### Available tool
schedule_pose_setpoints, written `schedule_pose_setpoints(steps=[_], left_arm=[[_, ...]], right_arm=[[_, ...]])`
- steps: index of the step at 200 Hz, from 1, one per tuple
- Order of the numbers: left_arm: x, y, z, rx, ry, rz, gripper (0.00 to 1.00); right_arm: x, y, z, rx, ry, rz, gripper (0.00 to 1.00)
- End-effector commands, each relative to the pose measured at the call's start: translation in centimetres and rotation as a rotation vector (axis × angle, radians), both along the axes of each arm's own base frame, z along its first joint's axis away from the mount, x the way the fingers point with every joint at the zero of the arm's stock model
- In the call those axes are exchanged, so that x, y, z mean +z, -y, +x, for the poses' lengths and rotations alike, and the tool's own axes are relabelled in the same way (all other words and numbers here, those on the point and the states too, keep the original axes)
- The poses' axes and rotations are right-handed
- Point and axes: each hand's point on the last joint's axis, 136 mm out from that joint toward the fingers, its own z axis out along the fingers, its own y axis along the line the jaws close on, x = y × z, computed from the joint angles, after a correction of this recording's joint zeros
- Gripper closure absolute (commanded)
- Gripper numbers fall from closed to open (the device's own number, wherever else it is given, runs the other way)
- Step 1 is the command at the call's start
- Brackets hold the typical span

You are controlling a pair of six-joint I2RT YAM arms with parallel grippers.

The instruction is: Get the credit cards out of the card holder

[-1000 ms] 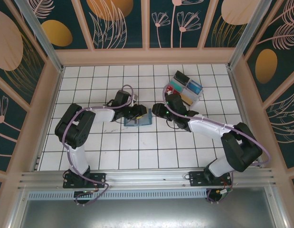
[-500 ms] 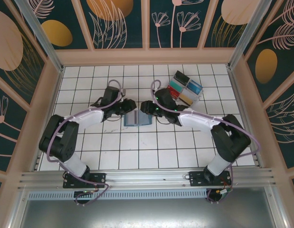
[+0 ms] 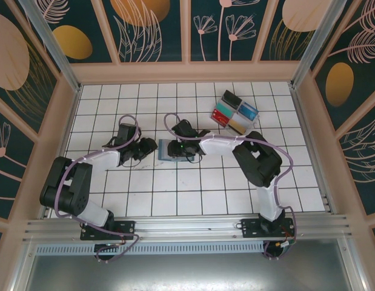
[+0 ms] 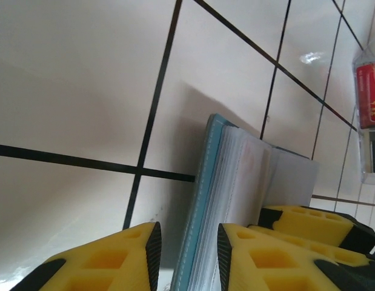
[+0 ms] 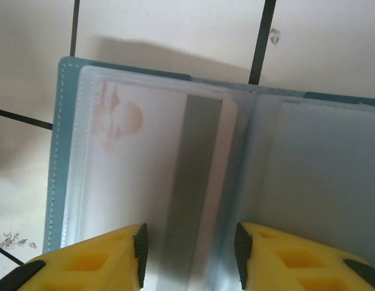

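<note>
Open holder [image 3: 175, 150]: right pincer [image 5: 187, 242], newly shifted over it, is hovering agape above pale card [image 5: 169, 176] for extraction; left pincer [image 4: 187, 254], agape, is straddling its edge.

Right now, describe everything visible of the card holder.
The card holder lies open on white tiles: a slim teal cover with stitched edge, clear plastic sleeves inside. One sleeve holds a pale card with a grey stripe. The open right gripper is over that card; the open left gripper straddles the holder's edge.
</note>
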Motion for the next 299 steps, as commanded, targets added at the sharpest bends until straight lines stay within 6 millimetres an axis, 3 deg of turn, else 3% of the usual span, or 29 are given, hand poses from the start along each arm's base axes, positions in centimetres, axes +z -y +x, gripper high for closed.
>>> schedule_pose_setpoints(steps=[1,50,92,160,216,240,250,299], left_arm=[[1.4,1.4,0.1,-0.04,0.036,-0.092,0.66],[2.6,3.3,0.3,-0.115,0.058,-0.199,0.65],[1.4,4.3,0.0,-0.145,0.019,-0.195,0.65],[-0.7,5.5,0.2,-0.162,-0.035,-0.146,0.64],[-2.6,3.7,0.0,-0.112,-0.078,-0.018,0.63],[-2.3,4.4,-0.2,-0.142,-0.072,-0.037,0.62],[-3.5,4.4,-0.4,-0.149,-0.101,-0.026,0.62],[-3.8,5.7,-0.4,-0.192,-0.114,-0.046,0.63]], right_arm=[[-1.3,1.2,-0.2,-0.007,-0.016,-0.094,0.54],[-4.1,2.9,-0.7,-0.022,-0.055,-0.179,0.61],[-5.5,4.1,-1.0,-0.034,-0.08,-0.204,0.7],[-5.4,3.9,-1.1,-0.031,-0.083,-0.18,0.73],[-5.4,3.9,-1.3,-0.035,-0.108,-0.126,0.74],[-5.5,4.0,-1.4,-0.037,-0.123,-0.105,0.74],[-5.6,4.0,-1.5,-0.037,-0.134,-0.093,0.74],[-5.2,3.8,-1.8,-0.035,-0.177,0.011,0.74]])
